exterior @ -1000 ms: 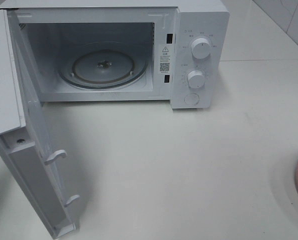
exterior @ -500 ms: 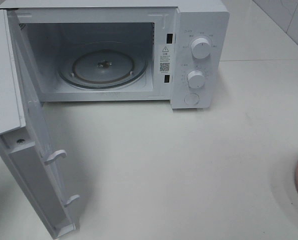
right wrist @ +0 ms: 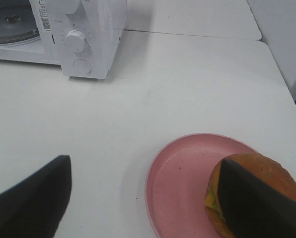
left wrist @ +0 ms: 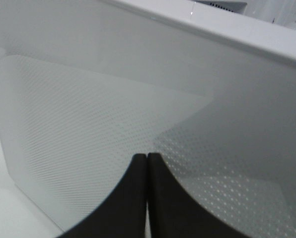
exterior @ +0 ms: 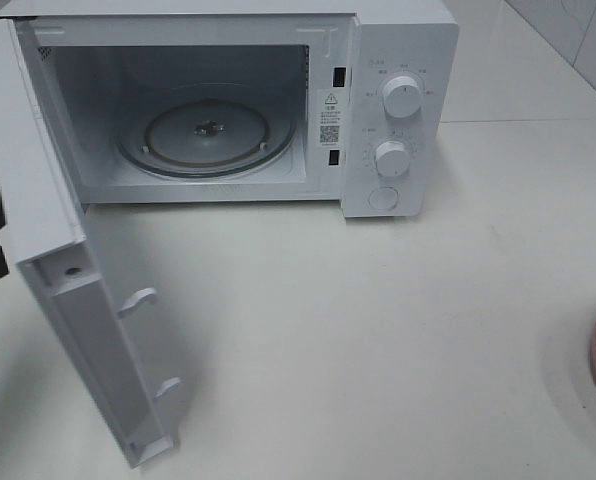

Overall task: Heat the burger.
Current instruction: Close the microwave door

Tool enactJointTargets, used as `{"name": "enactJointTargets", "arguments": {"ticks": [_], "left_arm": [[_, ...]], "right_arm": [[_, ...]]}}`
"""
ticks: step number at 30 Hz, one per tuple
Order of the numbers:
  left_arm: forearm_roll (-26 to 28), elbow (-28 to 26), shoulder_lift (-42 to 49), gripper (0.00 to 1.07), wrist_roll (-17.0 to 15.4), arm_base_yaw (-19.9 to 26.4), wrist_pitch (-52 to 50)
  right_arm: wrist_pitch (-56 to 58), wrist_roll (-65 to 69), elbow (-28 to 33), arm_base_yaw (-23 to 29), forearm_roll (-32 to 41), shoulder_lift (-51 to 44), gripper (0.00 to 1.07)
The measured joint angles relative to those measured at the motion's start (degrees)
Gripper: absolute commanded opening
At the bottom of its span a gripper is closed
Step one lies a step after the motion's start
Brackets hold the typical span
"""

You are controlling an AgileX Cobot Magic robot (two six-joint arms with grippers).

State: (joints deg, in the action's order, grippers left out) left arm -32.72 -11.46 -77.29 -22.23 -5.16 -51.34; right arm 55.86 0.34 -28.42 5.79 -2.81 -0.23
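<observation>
Door risk: while the closed left tool (left wrist: 147, 198) presses the white microwave door (exterior: 53, 250) at left frame, it may swing shut early.
Burger: glossy round burger (right wrist: 252, 191) sits on the pink plate (right wrist: 183, 191), lower right.
Right tool (right wrist: 143, 198): open, empty; could nudge the plate.

Left end effector (left wrist: 147, 198): two matte black fingers (left wrist: 170, 208) with smoothly curved outer edges; right end effector (right wrist: 143, 198): broad, flat black fingers (right wrist: 31, 198), plain, unmarked.
</observation>
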Motion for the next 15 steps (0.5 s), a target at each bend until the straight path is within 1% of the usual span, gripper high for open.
{"name": "enactJointTargets", "arguments": {"ticks": [1, 2, 3, 4, 5, 6, 7, 8, 10, 11, 12, 13, 15], "left_arm": [[0.0, 0.0, 0.0, 0.0, 0.0, 0.0, 0.0], [1.2, -0.1, -0.4, 0.0, 1.3, -1.4, -0.1], [1.2, -0.1, -0.4, 0.0, 1.3, -1.4, -0.1], [4.1, -0.1, -1.3, 0.0, 3.2, -3.8, -0.1], [5.9, -0.1, -1.7, 0.0, 4.0, -5.0, -0.2], [5.9, -0.1, -1.7, 0.0, 4.0, -5.0, -0.2], [8.9, -0.1, -2.5, 0.0, 5.0, -7.1, -0.2], [11.6, -0.4, -3.2, 0.0, 5.4, -9.2, -0.3], [12.6, -0.7, -3.6, 0.0, 5.4, -10.0, -0.3], [14.2, -1.6, -4.2, 0.0, 5.6, -11.9, -0.4], [14.2, -1.6, -4.2, 0.0, 5.6, -11.9, -0.4], [15.7, -2.6, -5.2, 0.0, 5.8, -13.6, -0.5], [16.6, -3.3, -5.7, 0.0, 5.9, -14.3, -0.5]], "right_arm": [[0.0, 0.0, 0.0, 0.0, 0.0, 0.0, 0.76], [0.0, 0.0, 0.0, 0.0, 0.0, 0.0, 0.76], [0.0, 0.0, 0.0, 0.0, 0.0, 0.0, 0.76], [0.0, 0.0, 0.0, 0.0, 0.0, 0.0, 0.76], [0.0, 0.0, 0.0, 0.0, 0.0, 0.0, 0.76], [0.0, 0.0, 0.0, 0.0, 0.0, 0.0, 0.76], [0.0, 0.0, 0.0, 0.0, 0.0, 0.0, 0.76], [0.0, 0.0, 0.0, 0.0, 0.0, 0.0, 0.76], [0.0, 0.0, 0.0, 0.0, 0.0, 0.0, 0.76], [0.0, 0.0, 0.0, 0.0, 0.0, 0.0, 0.76], [0.0, 0.0, 0.0, 0.0, 0.0, 0.0, 0.76], [0.0, 0.0, 0.0, 0.0, 0.0, 0.0, 0.76], [0.0, 0.0, 0.0, 0.0, 0.0, 0.0, 0.76]]}}
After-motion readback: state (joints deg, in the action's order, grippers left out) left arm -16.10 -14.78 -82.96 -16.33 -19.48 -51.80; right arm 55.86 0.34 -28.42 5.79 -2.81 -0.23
